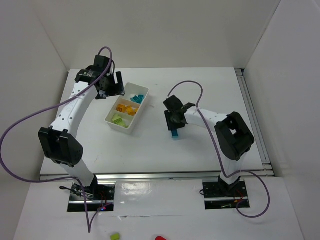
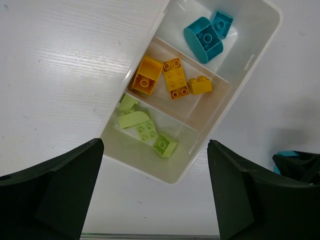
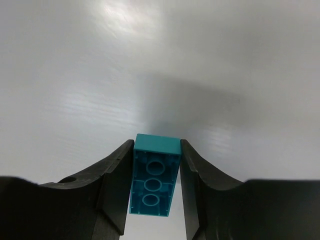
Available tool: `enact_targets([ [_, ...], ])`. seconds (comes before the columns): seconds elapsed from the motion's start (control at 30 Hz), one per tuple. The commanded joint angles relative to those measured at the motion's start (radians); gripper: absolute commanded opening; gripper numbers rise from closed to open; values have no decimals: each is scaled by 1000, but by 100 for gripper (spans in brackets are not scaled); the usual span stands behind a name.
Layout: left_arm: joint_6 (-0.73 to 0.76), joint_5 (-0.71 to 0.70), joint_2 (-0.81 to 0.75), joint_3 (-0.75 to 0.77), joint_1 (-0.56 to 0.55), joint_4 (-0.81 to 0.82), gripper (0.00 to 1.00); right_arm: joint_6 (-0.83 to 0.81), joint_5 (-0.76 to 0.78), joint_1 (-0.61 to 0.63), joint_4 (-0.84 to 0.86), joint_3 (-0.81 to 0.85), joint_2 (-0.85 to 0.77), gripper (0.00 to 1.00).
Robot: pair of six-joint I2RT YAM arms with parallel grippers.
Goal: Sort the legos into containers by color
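Matte white table (image 1: 200,150); right end effector (image 3: 156,150) clamps glossy teal brick (image 3: 152,185); left end effector (image 2: 155,150) splayed near tray (image 2: 180,20).

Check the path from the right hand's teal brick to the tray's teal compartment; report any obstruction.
Nothing visible blocks it. Only bare table lies between the teal brick, clamped in the right hand, and the tray. The teal compartment has room, and the open left hand sits beyond the tray, off the path.
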Motion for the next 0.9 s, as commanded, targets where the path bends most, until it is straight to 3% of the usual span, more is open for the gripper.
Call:
enact_targets([
  [0.0,9,-9,-5,17,5,-1,94,2,-2,7,18,176,-63,33],
  [0.23,9,7,-106,-84,86,-1,94,-45,-21,17,39,597,201,33],
  [0.37,18,12,-218,-251,134,10,94,-56,-31,27,73,831,330,33],
  [0.6,0,21,-385,-436,207,32,94,-65,-50,55,178,1103,554,34],
  [0.63,0,21,-396,-437,218,32,93,-65,-50,55,188,1124,569,40],
  [0.67,0,21,-396,-437,218,32,93,-65,-60,55,188,1149,600,55],
  [0.7,0,21,-408,-437,229,32,93,-65,-60,55,174,1211,611,83],
  [0.8,9,30,-409,-417,238,32,93,-65,-8,64,172,1223,562,97],
  [0.87,9,40,-409,-417,238,32,93,-65,65,64,215,1081,475,100],
])
